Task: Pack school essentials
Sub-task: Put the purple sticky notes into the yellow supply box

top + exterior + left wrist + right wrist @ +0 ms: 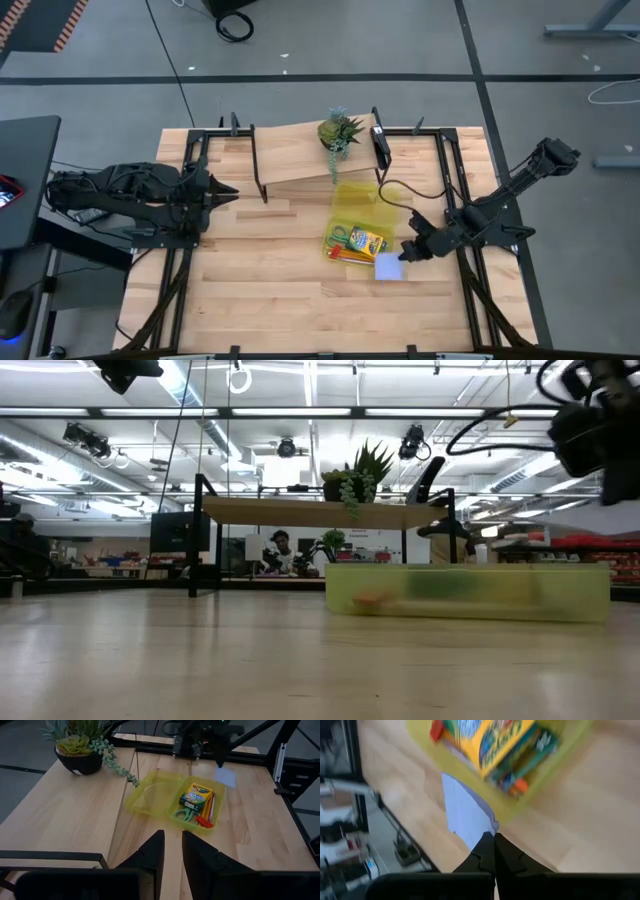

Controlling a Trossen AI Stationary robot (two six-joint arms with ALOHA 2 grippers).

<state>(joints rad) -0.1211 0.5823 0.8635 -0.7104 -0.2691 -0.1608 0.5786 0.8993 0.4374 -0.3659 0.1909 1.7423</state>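
Observation:
A pale blue square notepad (388, 267) is in my right gripper (406, 254), which is shut on it just off the near right corner of an open translucent yellow case (357, 203). In the case lie a yellow-green crayon box (196, 796), green-handled scissors (185, 814), orange pencils (204, 821) and a thin pink pen (212, 809). The case's lid (150, 797) lies folded open on the table beside them. My left gripper (172, 840) waits open at the table's left side, pointing toward the case. My right gripper pinches the notepad by one corner (488, 827) between its two fingers (482, 851). It reaches in from the table's right side, slanting down. The pad is lifted clear of the table and sticks out ahead of the fingertips, tilted (608, 520), beside the case's edge.
A potted succulent (340, 131) stands on a raised wooden shelf (290, 152) at the far side, with trailing stems hanging toward the case lid. A black metal frame (455, 190) runs along the table's sides. Bare wood (270, 270) lies left of and nearer than the case.

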